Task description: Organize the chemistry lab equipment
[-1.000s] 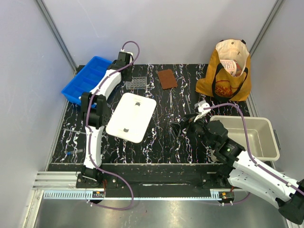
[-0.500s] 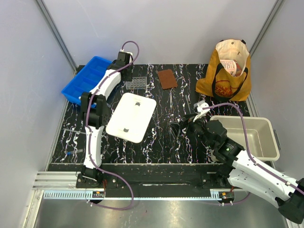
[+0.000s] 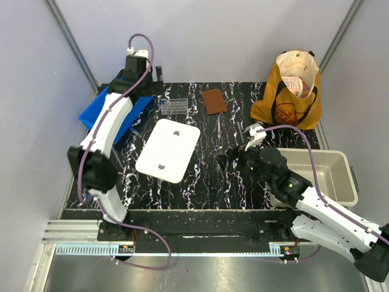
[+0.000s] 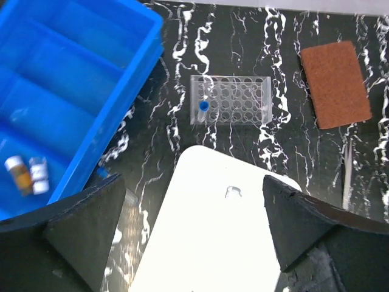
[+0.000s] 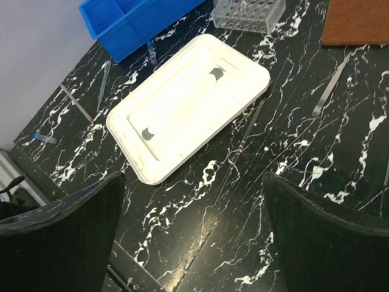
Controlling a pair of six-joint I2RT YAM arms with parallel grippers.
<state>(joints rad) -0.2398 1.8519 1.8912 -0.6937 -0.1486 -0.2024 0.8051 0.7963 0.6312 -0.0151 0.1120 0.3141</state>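
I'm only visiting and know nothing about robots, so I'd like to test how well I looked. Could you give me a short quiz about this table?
1. True or false: a blue-capped tube stands in the clear tube rack.
2. Where do the two small vials lie? A: in the blue bin. B: on the white tray. C: in the tan tote bag.
3. Fill in: the left gripper has its fingers ____ (open or shut).
Key: 1 true; 2 A; 3 open.
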